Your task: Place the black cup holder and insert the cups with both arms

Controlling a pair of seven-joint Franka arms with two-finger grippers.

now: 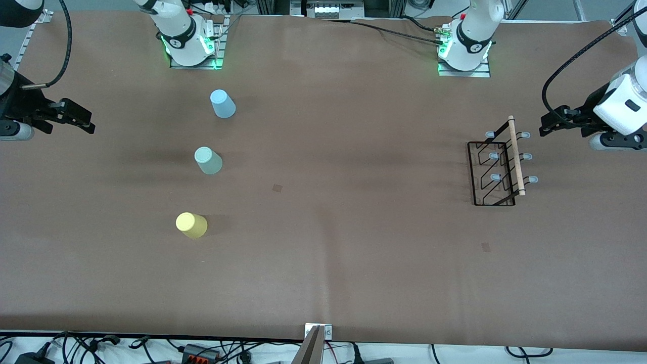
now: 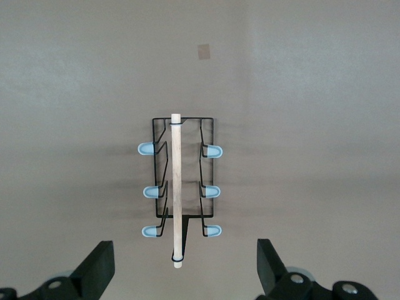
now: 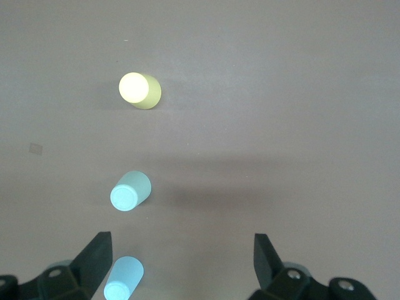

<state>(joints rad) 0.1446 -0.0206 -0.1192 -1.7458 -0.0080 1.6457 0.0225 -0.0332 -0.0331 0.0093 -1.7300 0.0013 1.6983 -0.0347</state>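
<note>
The black cup holder (image 1: 498,167) stands on the table toward the left arm's end, its wooden handle on top; it also shows in the left wrist view (image 2: 177,187). My left gripper (image 1: 551,125) hangs open and empty over the table beside it (image 2: 184,251). A light blue cup (image 1: 223,103), a pale green cup (image 1: 208,161) and a yellow cup (image 1: 191,225) stand apart in a row toward the right arm's end, the yellow one nearest the front camera. My right gripper (image 1: 83,121) hangs open and empty over that end (image 3: 181,240), with the yellow (image 3: 139,89), green (image 3: 131,190) and blue (image 3: 125,278) cups below.
Brown paper covers the table. Two small tape squares lie on it (image 1: 277,187) (image 1: 486,246). The arm bases (image 1: 192,40) (image 1: 465,50) stand along the edge farthest from the front camera. A clamp (image 1: 316,344) and cables sit at the nearest edge.
</note>
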